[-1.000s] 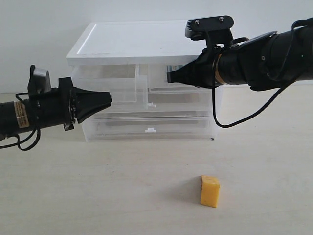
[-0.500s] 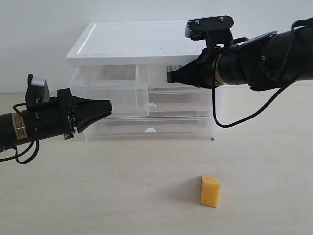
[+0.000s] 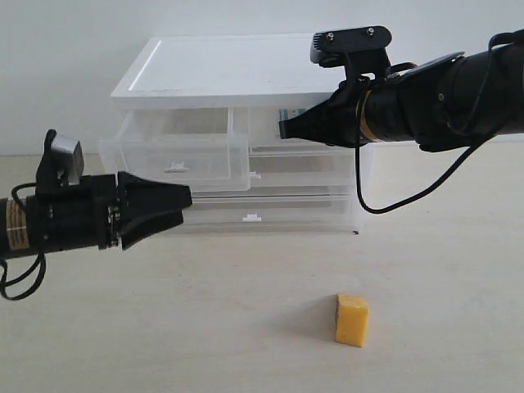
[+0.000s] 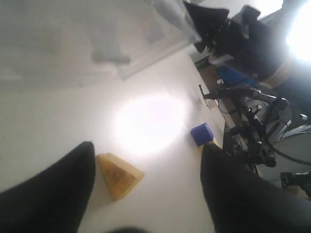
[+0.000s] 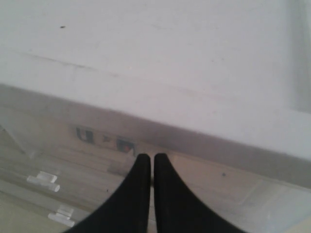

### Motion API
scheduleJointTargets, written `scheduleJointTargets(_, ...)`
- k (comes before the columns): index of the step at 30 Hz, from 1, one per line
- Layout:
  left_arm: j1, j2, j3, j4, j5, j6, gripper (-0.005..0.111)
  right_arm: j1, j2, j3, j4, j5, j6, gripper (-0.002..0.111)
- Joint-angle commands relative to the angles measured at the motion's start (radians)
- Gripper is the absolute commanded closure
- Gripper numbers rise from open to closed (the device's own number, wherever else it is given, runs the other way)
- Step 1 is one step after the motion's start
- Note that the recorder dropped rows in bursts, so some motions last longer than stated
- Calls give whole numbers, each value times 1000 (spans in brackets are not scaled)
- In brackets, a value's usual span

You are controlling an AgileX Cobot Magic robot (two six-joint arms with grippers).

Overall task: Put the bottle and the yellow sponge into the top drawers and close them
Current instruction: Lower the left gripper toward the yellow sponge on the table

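Note:
The yellow sponge (image 3: 351, 320) lies on the table near the front, right of centre; it also shows between the left fingers in the left wrist view, yellow sponge (image 4: 119, 174). The left top drawer (image 3: 176, 162) is pulled out of the cabinet (image 3: 229, 70). My left gripper (image 3: 187, 199) (image 4: 146, 148) hangs open, just below and in front of that drawer, holding nothing. My right gripper (image 3: 283, 129) (image 5: 147, 158) is shut and empty at the right top drawer's (image 3: 327, 155) front. The bottle (image 3: 293, 113) shows only as a teal-labelled shape through that drawer's plastic.
Two full-width drawers (image 3: 254, 214) sit shut under the top pair. A small blue block (image 4: 201, 133) lies far off at the table's edge, with other equipment beyond it. The right arm's cable (image 3: 385, 196) loops down beside the cabinet.
The left top drawer has slid further out. My left gripper let go of it, opened wide and dropped lower in front of the cabinet. The right arm has not moved.

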State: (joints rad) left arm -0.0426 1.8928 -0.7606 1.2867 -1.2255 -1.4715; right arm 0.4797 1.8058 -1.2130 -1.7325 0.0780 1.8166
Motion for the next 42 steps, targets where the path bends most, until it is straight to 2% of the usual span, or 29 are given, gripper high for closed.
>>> scheduleJointTargets(1, -4, -42, 147, -9, 4, 150, 51, 3, 20, -6, -6, -73, 5, 108)
scheduleJointTargets(5, -42, -44, 196, -15, 4, 242, 51, 3, 20, -6, -6, -78, 3, 108)
scheduleJointTargets(6, -99, -43, 178, -21, 21, 253, 51, 3, 20, -6, -6, -78, 3, 108)
scheduleJointTargets(8, -162, -43, 152, -21, 111, 250, 51, 3, 20, -6, -6, -78, 3, 108)
scheduleJointTargets(12, -331, -41, 86, -31, 290, 245, 51, 3, 20, -6, -6, -97, 2, 108)
scheduleJointTargets(13, -402, -41, 38, -18, 433, 190, 51, 3, 20, -6, -6, -98, -1, 108)
scheduleJointTargets(17, -516, -41, -72, 69, 729, 43, 46, 3, 20, -6, -8, -98, -13, 108)
scheduleJointTargets(18, -563, -39, -127, 131, 799, -26, 43, 3, 20, -6, -8, -98, -15, 108)
scheduleJointTargets(20, -639, -18, -204, 180, 831, -117, 41, 3, 20, -6, -8, -95, -21, 108)
scheduleJointTargets(23, -743, 74, -314, 200, 965, -198, 41, 3, 20, -6, -8, -93, -28, 108)
scheduleJointTargets(27, -797, 168, -412, 198, 966, -240, 41, 3, 20, -6, -8, -102, -30, 108)
scheduleJointTargets(32, -812, 202, -453, 212, 964, -271, 41, 3, 20, -6, -8, -109, -39, 108)
scheduleJointTargets(37, -816, 236, -462, 458, 895, -536, 41, 3, 20, -6, -8, -111, -39, 108)
scheduleJointTargets(42, -816, 242, -462, 458, 908, -564, 41, 3, 20, -6, -8, -123, -39, 108)
